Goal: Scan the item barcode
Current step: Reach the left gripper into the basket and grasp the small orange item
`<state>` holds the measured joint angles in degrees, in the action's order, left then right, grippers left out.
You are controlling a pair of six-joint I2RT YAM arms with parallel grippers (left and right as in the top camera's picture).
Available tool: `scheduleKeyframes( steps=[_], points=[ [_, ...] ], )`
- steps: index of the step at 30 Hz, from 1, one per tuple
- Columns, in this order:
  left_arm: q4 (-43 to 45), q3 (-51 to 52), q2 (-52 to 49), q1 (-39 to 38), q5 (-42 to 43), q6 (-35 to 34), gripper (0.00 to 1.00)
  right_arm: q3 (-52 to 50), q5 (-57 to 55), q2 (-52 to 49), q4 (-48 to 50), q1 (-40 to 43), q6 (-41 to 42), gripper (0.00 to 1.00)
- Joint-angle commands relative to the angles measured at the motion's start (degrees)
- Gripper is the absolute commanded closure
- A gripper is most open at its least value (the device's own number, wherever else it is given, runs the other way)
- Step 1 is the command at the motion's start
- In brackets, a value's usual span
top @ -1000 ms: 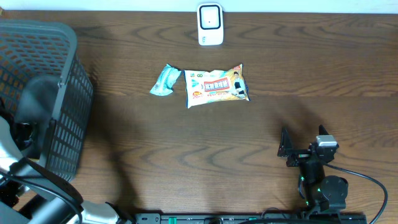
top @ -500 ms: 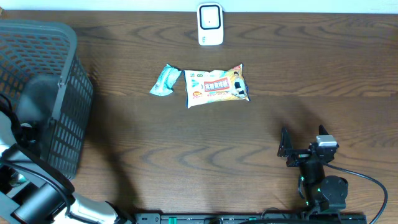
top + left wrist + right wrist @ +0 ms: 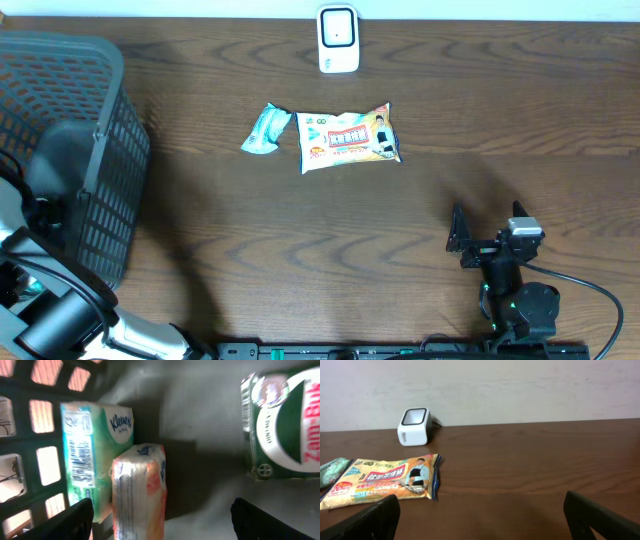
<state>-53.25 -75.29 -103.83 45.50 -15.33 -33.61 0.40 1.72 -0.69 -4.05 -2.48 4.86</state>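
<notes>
**Hovering over the packs in the basket, jaws spread**

At the far left of the table point(image 3: 300, 230), a dark mesh basket point(image 3: 100, 150) is seen, and the left arm is lowered into it. The left gripper point(image 3: 160, 510) is held wide apart and nothing is clasped. An orange-and-white pack point(image 3: 137, 495) stands between its fingers, touched by neither. Just behind it, a green Kleenex pack point(image 3: 107, 435) is leaned at the basket wall, its barcode point(image 3: 77, 465) turned to the camera. To the right, a green-and-white Zam-Buk pack point(image 3: 285, 425) is seen.

On the open table, a small teal packet point(image 3: 266, 129) is laid just beside a printed snack bag point(image 3: 348, 139). The white scanner point(image 3: 338, 40) is set at the far edge. At the near right, the right gripper point(image 3: 481, 502) is spread wide and empty.
</notes>
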Motion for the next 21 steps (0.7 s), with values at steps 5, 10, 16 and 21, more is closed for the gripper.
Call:
scheduleKeyframes(
  steps=[5,10,16,21],
  points=[
    [2.38,3.67,-0.76,0.09,0.33,0.52,0.2,-0.09,-0.04,0.31,-0.24,0.02,-0.87,0.01],
    [2.62,3.65,-0.74,0.09,0.28,0.94,0.43,-0.09,-0.04,0.31,-0.22,0.02,-0.87,0.01],
    [2.82,3.28,-0.2,0.09,0.28,0.96,0.74,-0.09,-0.04,0.31,-0.22,0.02,-0.87,0.01],
    [1.7,1.75,2.1,0.09,0.39,0.94,0.92,-0.09,-0.04,0.31,-0.24,0.02,-0.87,0.01]
  ],
)
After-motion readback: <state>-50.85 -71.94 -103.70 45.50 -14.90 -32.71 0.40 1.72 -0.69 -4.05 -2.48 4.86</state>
